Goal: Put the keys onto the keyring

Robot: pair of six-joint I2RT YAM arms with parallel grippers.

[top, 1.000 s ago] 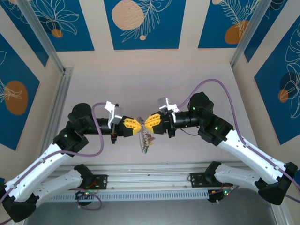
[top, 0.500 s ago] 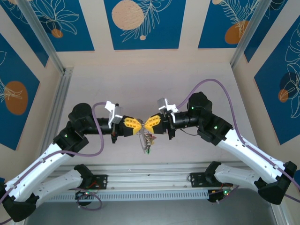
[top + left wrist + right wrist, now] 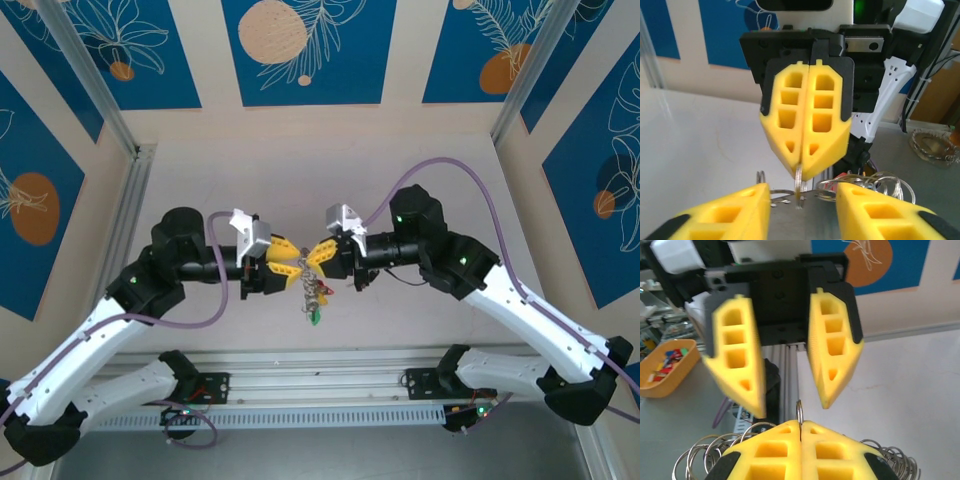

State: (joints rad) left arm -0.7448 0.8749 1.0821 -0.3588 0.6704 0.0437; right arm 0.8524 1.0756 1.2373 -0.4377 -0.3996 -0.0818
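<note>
The keyring hangs in the air between my two grippers, its small metal rings bunched along the rim. A green key dangles at its bottom, and a red key head sits higher on the right. My right gripper is shut on the thin rim of the keyring, which stands edge-on between its yellow pads. My left gripper faces it tip to tip and is open, its fingers on either side of the hanging rim without touching it.
A pale table lies below, boxed in by an aluminium frame. A rail runs along the near edge. An orange tray with coloured pieces and a loose bundle of rings lie off the table.
My left gripper has opened; its fingers were together before. Both grippers have shifted slightly away from the near edge, and the keyring now hangs from the right gripper alone.
</note>
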